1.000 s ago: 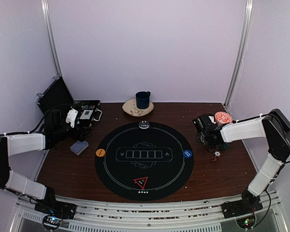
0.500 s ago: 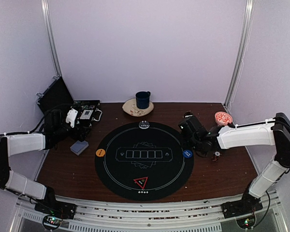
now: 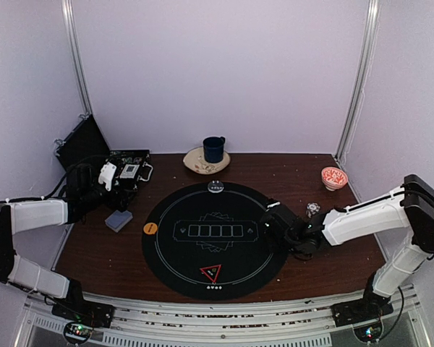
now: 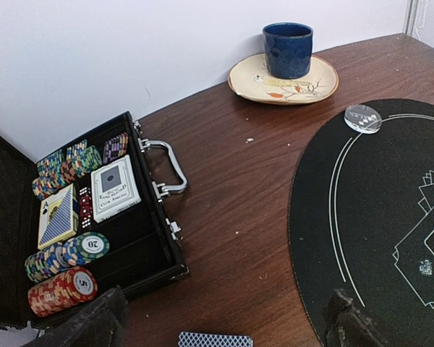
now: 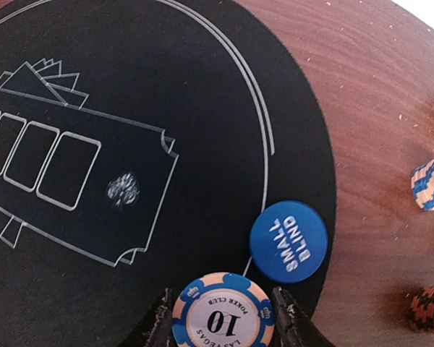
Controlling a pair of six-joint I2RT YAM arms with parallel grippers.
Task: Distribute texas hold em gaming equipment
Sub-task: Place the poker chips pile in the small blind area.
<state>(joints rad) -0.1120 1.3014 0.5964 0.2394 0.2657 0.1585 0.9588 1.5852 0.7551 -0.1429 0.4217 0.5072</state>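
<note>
Blue-and-peach striped 10 chip was pinched tight in the right gripper over the right edge of the black mat, and we figured the drop hinged on the blue small blind button sitting just beside it, rim-side.

**Mat in the middle, case to the left, chips to the right**

We find the round mat at the centre of the table. Four markers lie around its edge. The back disc is at the far side and the left disc at the left. The triangle marker is at the near side and the small-blind disc at the right. Just beside that last one, a chip sits between the fingers of the right gripper.

Behind the mat, a mug stands on a plate. At the rear left, the open case holds chip stacks and card packs. In front of it, left of the mat, lies a deck. To the right of the mat we see loose chips on the table, with a small bowl behind them.
</note>
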